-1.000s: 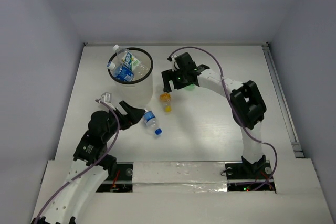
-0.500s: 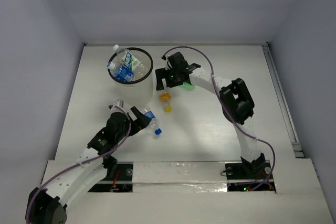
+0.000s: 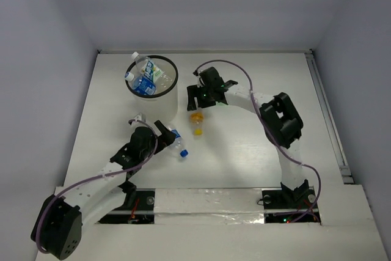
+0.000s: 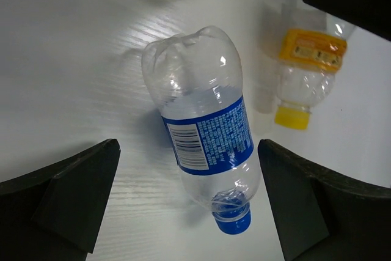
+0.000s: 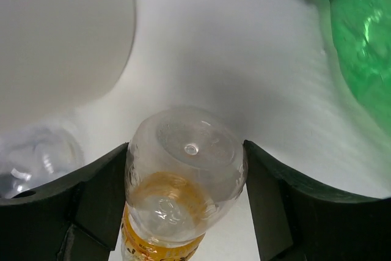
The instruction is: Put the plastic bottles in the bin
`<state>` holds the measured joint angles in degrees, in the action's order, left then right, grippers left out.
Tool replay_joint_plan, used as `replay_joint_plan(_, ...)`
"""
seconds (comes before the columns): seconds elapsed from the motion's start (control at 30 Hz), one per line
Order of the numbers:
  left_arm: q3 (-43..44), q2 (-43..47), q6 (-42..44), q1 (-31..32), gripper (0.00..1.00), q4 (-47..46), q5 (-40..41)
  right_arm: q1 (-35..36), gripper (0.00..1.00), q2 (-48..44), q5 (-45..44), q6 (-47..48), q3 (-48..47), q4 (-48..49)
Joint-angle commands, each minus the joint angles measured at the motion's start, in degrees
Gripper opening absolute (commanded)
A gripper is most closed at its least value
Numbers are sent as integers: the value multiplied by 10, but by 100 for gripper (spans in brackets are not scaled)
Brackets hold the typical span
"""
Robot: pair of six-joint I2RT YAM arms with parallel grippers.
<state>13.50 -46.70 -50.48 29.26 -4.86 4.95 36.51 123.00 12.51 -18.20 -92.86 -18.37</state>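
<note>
Right gripper [image 5: 186, 151] straddles the orange-label bottle [image 4: 308, 59] at its rounded base, just right of the bin [image 3: 166, 106]; whether it is clamped is unclear. Risk: the slick base squirts out under squeeze. Left gripper [image 4: 188, 148] spread wide over the blue-label bottle [image 4: 204, 132].

Blue-label bottle [image 4: 208, 145] lying flat, orange-label bottle [image 5: 180, 194] nearby, bin [image 3: 160, 107] holding bottles [image 3: 143, 77]
</note>
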Motion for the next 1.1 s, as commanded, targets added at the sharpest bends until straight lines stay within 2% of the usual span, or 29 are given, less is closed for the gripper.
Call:
replay_joint_plan(0.0,7,-7,11,3,96,-51,26,5,49,-135,-23,0,68,67)
replay_joint_plan(0.1,22,-35,20,3,98,-58,30,5,49,-212,-39,5,118,85)
replay_joint_plan(0.2,30,-73,25,3,98,-75,29,10,49,-307,-38,10,130,98)
replay_joint_plan(0.23,30,-92,26,3,98,-86,29,15,49,-342,-36,14,121,100)
replay_joint_plan(0.37,29,-122,25,3,98,-106,31,43,48,-367,-48,30,48,108)
replay_joint_plan(0.47,29,-132,22,3,97,-124,37,63,47,-343,-72,45,-36,123)
replay_joint_plan(0.63,28,-167,21,3,93,-152,42,101,46,-234,-135,66,-147,181)
replay_joint_plan(0.7,33,-173,25,3,90,-153,44,109,46,-202,-171,81,-180,235)
replay_joint_plan(0.73,34,-174,26,3,85,-154,46,116,45,-176,-195,93,-184,252)
replay_joint_plan(0.97,46,-187,37,3,77,-150,59,127,41,-79,-308,135,-217,367)
replay_joint_plan(1.07,45,-183,41,3,71,-144,72,149,41,-58,-364,183,-182,411)
